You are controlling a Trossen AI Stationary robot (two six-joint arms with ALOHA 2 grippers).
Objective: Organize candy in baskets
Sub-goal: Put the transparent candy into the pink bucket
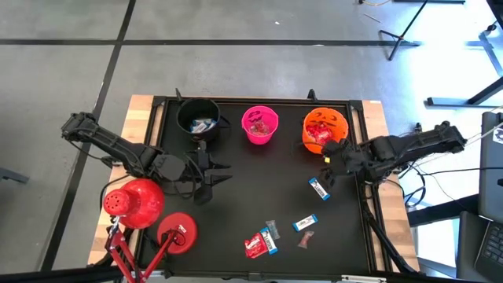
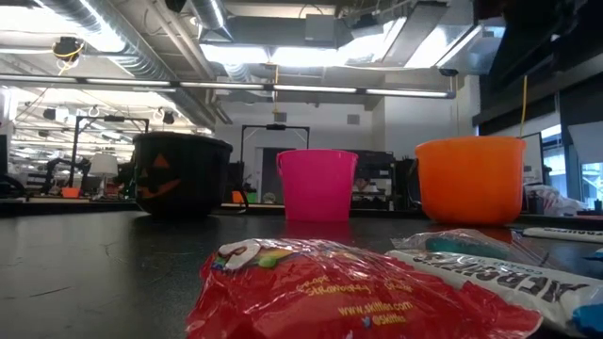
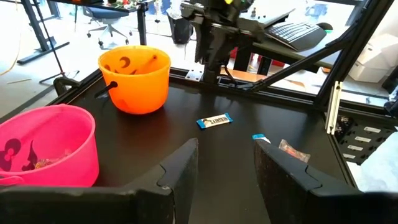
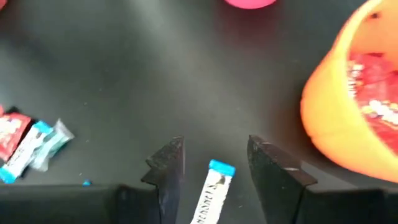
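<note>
From above, we see our right gripper [image 1: 328,167] beside the orange bucket [image 1: 324,130], fingers apart and empty, over a blue-and-white candy [image 1: 318,189]. Our left gripper [image 1: 211,174], also apart, waits centre-left. The right wrist view shows that candy [image 4: 211,190] between our fingers: light, crinkly, probably slippery; we'd pinch its middle. The bucket wall [image 4: 339,124] crowds close.
</note>
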